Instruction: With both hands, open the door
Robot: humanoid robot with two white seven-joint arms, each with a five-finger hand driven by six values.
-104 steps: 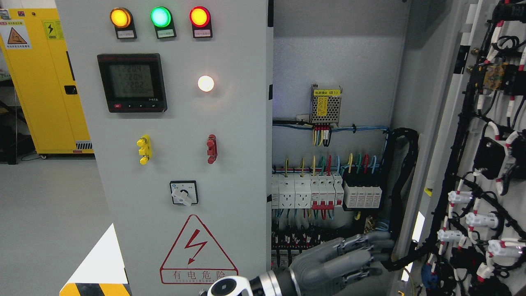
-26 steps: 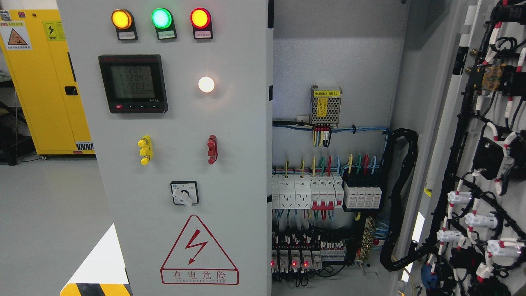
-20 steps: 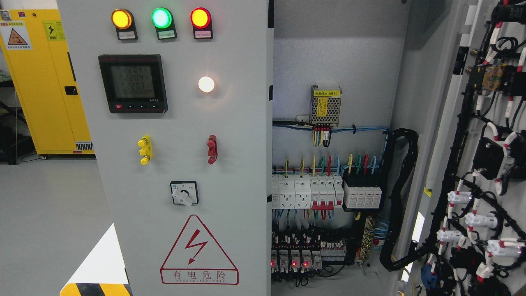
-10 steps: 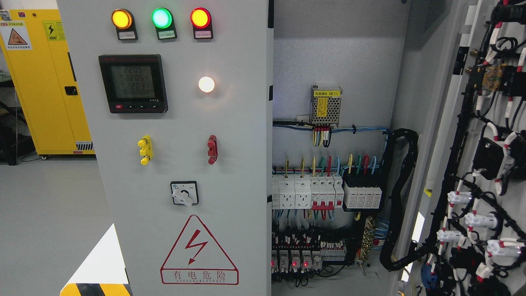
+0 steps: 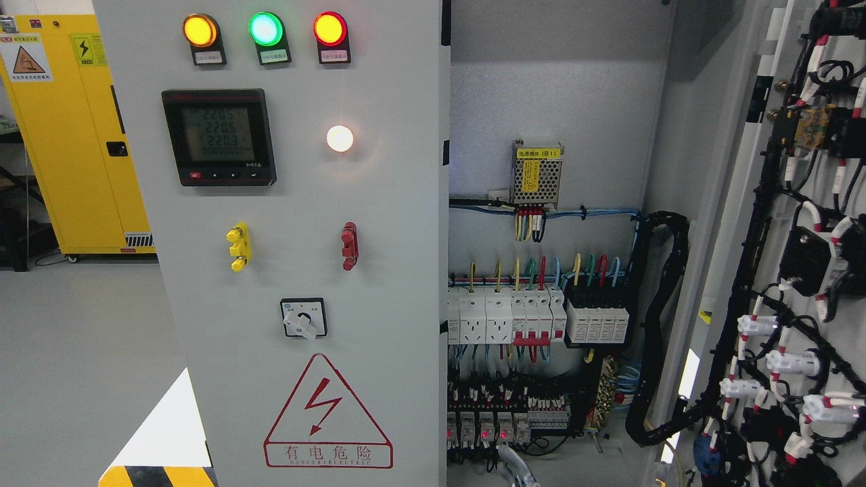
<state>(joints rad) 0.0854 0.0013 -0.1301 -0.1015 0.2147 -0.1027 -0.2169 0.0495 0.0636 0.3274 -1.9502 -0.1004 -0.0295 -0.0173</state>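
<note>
Now, counting first: the left door point(image 5: 392, 203) stood closed and carried three lamps in a row at its top, amber point(image 5: 199, 30), green point(image 5: 264, 28) and red point(image 5: 329, 28). Lower down it had one white lamp point(image 5: 339, 138), one meter point(image 5: 218, 136), two small handles, yellow point(image 5: 237, 246) and red point(image 5: 349, 245), one rotary switch point(image 5: 303, 317) and one red warning triangle point(image 5: 327, 412). The right door point(image 5: 747, 176) was swung fully open at the right, its wired inner face turned toward the room. Between the closed door's right edge and the open door, the cabinet interior point(image 5: 555, 101) lay wide open, with breakers point(image 5: 504, 315) across its middle.

Half a second before, the bottom edge showed nothing of the robot. Now a small grey part of a hand point(image 5: 515, 471) had come up there, low in the opening, touching neither door. Whether it was open or closed, and which arm it belonged to, I could not tell. One yellow cabinet point(image 5: 74, 135) stood far left.
</note>
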